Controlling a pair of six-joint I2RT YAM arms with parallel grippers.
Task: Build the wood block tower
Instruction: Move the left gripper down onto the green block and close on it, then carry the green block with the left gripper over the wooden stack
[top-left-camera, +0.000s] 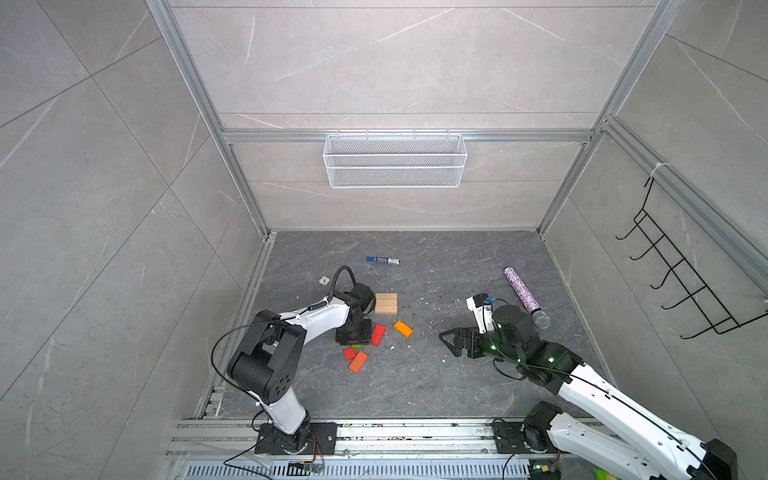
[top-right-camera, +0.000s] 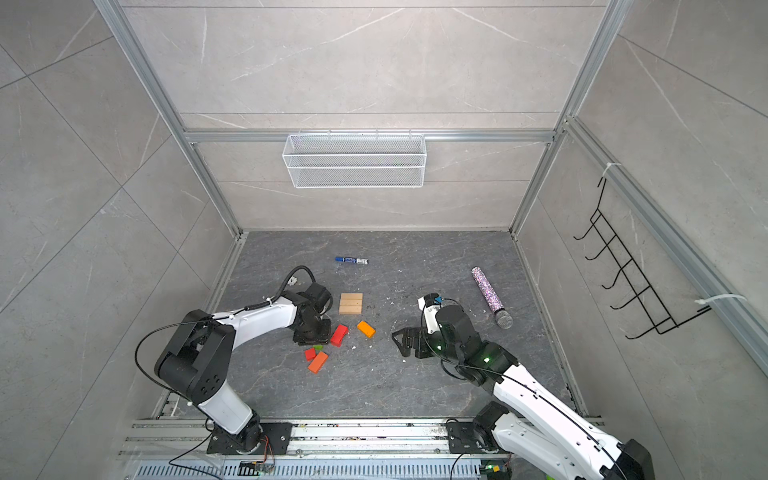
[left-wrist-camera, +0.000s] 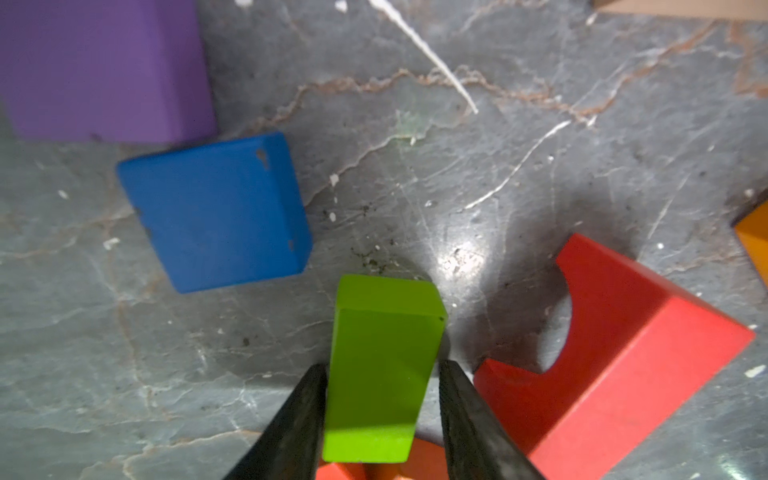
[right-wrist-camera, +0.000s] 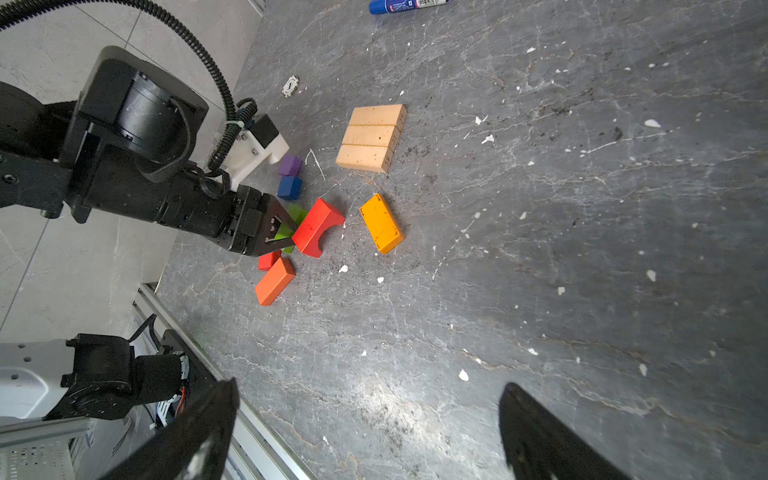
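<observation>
— Which step is this?

— The base looks laid: three plain tan wooden oblongs (right-wrist-camera: 372, 137) lie flat, side by side and touching, on the grey veined stone table (right-wrist-camera: 582, 249). Nothing stands on them, so I judge the second layer is in hand. The left gripper (left-wrist-camera: 382, 365) sits low over the matt green wooden oblong (left-wrist-camera: 384, 324), with a dark finger along each long side, set narrow, at or just off the faces. It does not pinch yet.

— And the other arm?

— The right gripper (right-wrist-camera: 370, 384) hangs well apart from the blocks, jaws spread wide, nothing between them.

— Where is the rest?

— Loose around the green one. A blue wooden cube (left-wrist-camera: 216, 212) and a purple wooden cube (left-wrist-camera: 104, 66) lie on one side, and a red wooden block with a half-round cut-out (left-wrist-camera: 623, 353) is just beside it on the other. A small red cube (right-wrist-camera: 268, 259) and a red-orange oblong (right-wrist-camera: 274, 281) lie by the gripper. A yellow-orange oblong (right-wrist-camera: 381, 223) sits to the right of that cluster, in front of the tan base.

— What does the next move call for?

— A firm, square pinch, then a straight lift. The paint looks smooth and the edges crisp, and the red block is near enough to be knocked. After that the green one wants setting flat and centred on the tan layer
</observation>
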